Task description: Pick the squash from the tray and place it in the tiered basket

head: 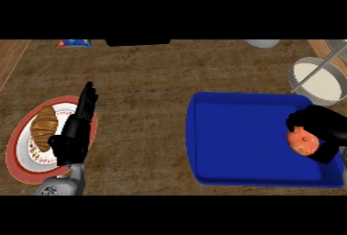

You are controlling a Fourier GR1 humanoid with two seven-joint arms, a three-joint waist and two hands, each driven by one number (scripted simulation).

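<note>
Squash (303,142): orange, right side of blue tray (237,137).
Right robot hand (324,125): fingers curled round the squash.
Left robot hand (78,128): fingers straight, holding nothing, over croissant plate (17,151), left.

Kitchen counter, seen from above. Brown wood-grain worktop (149,82) carrying croissant (44,126) on red-rimmed plate (17,156), blue tray (237,137), grey wire basket (315,78) at right edge, snack bag (75,43) at far edge.
</note>
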